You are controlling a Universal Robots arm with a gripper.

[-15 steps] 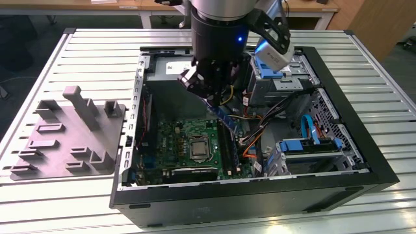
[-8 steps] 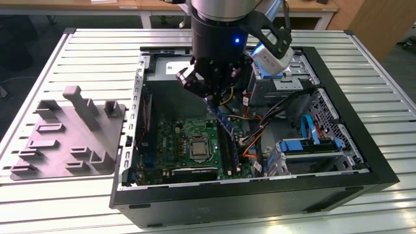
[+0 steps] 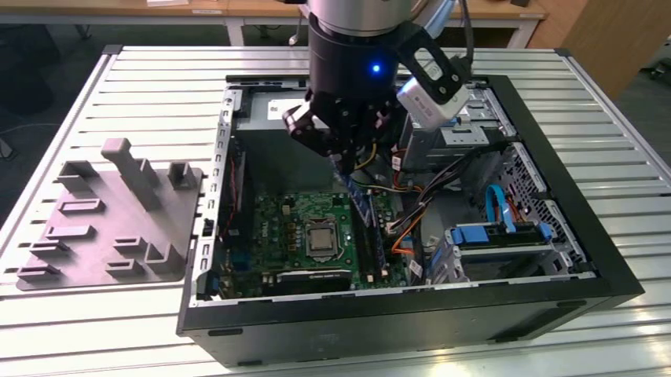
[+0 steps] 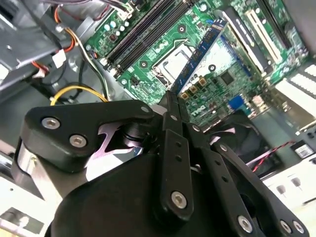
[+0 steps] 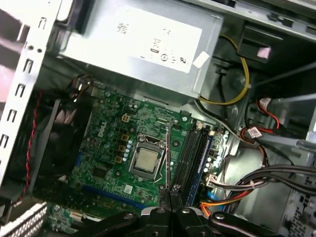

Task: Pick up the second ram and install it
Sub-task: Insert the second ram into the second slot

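My gripper (image 3: pixel 346 161) hangs inside the open computer case (image 3: pixel 419 314), above the green motherboard (image 3: pixel 283 228). It is shut on the second ram (image 4: pixel 200 54), a narrow blue-green stick that points down from the fingertips toward the board. In the first wrist view the second ram (image 5: pixel 168 153) shows edge-on, hovering between the CPU socket (image 5: pixel 146 161) and the long black slots (image 5: pixel 191 153), still above the board. The gripper (image 5: pixel 170 191) grips the stick's upper end. The slots (image 4: pixel 143 34) also appear in the second wrist view.
The grey power-supply box (image 5: pixel 138 39) sits beside the board, with yellow and orange cables (image 5: pixel 237 84) bundled near the slots. A drive cage with blue parts (image 3: pixel 493 236) fills the case's right in the exterior view. A grey fixture plate (image 3: pixel 115 212) lies on the slatted table (image 3: pixel 126 330).
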